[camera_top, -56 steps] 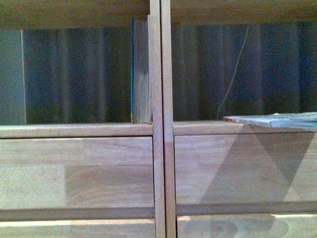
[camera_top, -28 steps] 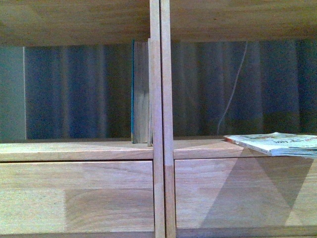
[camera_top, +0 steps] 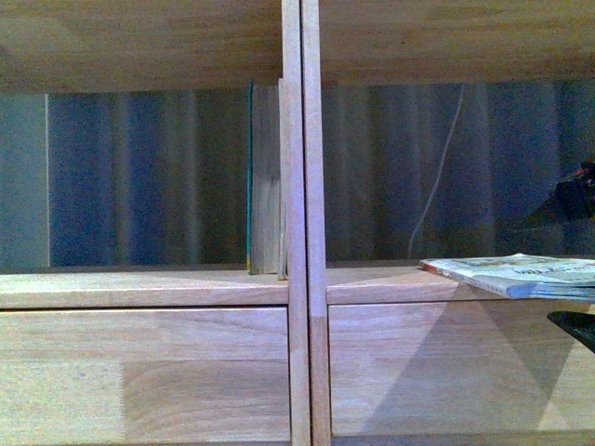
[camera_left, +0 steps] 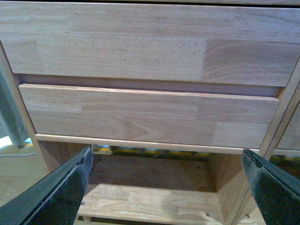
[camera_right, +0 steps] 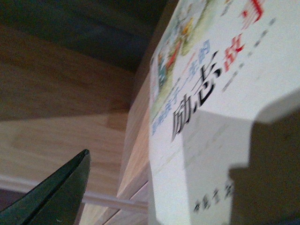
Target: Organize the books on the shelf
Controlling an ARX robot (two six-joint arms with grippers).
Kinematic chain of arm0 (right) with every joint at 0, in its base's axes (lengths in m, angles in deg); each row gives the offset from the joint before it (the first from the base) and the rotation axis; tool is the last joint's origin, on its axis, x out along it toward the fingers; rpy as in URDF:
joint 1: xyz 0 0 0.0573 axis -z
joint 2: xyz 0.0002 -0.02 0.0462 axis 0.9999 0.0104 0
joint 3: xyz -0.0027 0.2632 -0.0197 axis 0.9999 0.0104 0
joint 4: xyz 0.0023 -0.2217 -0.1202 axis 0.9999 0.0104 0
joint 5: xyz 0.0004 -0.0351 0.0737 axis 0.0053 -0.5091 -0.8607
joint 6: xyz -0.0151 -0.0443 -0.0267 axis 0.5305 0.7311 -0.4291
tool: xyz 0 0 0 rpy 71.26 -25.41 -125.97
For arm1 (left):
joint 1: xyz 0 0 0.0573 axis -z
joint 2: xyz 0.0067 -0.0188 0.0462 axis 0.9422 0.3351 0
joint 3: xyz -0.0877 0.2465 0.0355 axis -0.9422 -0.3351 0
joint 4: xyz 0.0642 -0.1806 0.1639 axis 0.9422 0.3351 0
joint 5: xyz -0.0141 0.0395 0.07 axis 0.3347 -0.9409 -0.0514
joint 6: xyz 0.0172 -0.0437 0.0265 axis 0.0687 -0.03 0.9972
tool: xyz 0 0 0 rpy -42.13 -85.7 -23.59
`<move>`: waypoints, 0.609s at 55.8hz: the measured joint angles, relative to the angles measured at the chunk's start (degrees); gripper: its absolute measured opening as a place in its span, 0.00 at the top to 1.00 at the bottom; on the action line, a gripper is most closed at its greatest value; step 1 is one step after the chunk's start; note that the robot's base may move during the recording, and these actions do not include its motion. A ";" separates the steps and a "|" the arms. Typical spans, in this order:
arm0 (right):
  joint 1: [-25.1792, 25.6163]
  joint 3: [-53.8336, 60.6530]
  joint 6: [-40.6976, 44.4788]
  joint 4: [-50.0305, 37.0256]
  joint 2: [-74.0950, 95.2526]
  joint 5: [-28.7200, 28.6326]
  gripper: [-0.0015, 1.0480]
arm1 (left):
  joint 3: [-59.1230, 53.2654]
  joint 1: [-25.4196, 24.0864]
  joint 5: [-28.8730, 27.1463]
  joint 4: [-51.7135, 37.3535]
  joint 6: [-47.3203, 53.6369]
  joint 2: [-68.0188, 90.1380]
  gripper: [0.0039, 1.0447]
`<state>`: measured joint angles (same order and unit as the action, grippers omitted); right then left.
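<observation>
The light wood shelf (camera_top: 302, 279) fills the front view. A teal-covered book (camera_top: 264, 181) with yellowed pages stands upright in the left compartment, against the central double upright. A thin pale paperback (camera_top: 516, 272) with a red spine band lies flat on the right compartment's board and overhangs its front edge. My right gripper (camera_top: 578, 265) is open at the right edge, one dark finger above the paperback and one below. In the right wrist view the paperback's cover (camera_right: 220, 93) lies between the open jaws (camera_right: 173, 187). My left gripper (camera_left: 166, 187) is open and empty, facing the drawer fronts (camera_left: 150, 112).
Plain drawer fronts (camera_top: 149, 372) lie under both compartments. A thin white cord (camera_top: 437, 177) hangs down the dark back of the right compartment. The left wrist view shows a low open compartment (camera_left: 150, 206) beneath the drawers.
The shelf has slid downward in the front view. My right gripper's fingers have come into view at the right edge, above and below the lying paperback.
</observation>
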<state>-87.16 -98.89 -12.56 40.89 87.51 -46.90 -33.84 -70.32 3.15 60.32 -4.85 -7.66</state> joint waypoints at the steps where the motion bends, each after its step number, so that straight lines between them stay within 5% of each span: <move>1: 0.02 -0.24 -0.02 0.15 0.28 0.13 0.07 | 0.00 0.00 -0.02 0.00 0.00 0.00 0.07; 9: 0.39 -1.92 -0.52 1.31 2.12 1.64 0.12 | 0.00 0.00 -0.02 0.00 0.00 0.00 0.07; 34: 1.33 1.03 0.39 -1.16 -1.38 -0.72 0.81 | 0.00 0.00 0.00 0.00 0.00 0.00 0.07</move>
<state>-85.83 -97.87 -12.17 39.73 86.13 -47.63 -33.84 -70.32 3.15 60.32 -4.85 -7.66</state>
